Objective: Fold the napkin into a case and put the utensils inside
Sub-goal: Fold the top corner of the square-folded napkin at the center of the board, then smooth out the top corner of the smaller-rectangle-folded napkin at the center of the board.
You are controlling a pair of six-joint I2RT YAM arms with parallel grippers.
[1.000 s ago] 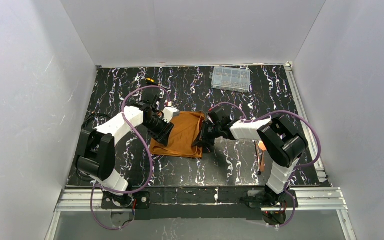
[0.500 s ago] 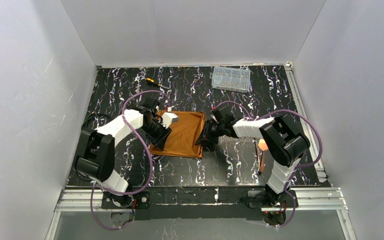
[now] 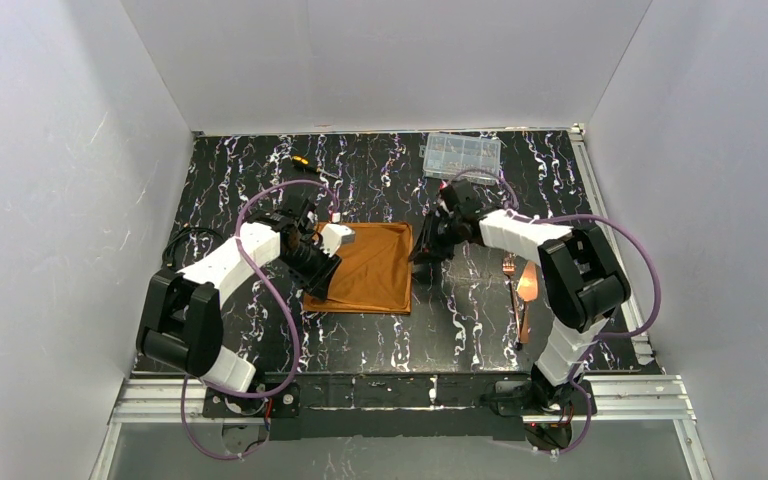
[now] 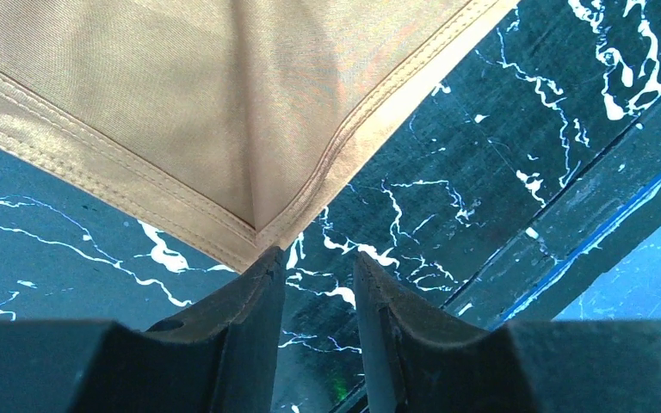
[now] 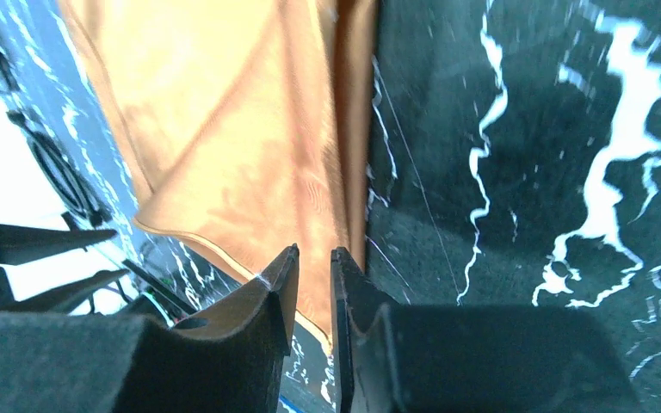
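The rust-orange cloth napkin (image 3: 362, 268) lies folded flat between both grippers, not yet a narrow case. Left gripper (image 4: 318, 267), fingers slightly apart, grips nothing; right gripper (image 5: 314, 258), fingers nearly together. Copper-coloured utensils (image 3: 520, 290) wait outside, rightward.

A clear compartment box (image 3: 461, 157) and a yellow-and-black screwdriver (image 3: 306, 163) lie at the marbled table's (image 3: 480, 330) far edge.

Rust-orange napkin (image 3: 365, 268) — folded, flat

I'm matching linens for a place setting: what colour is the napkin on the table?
Plain rust-orange napkin, no pattern; clearest in the top external view.
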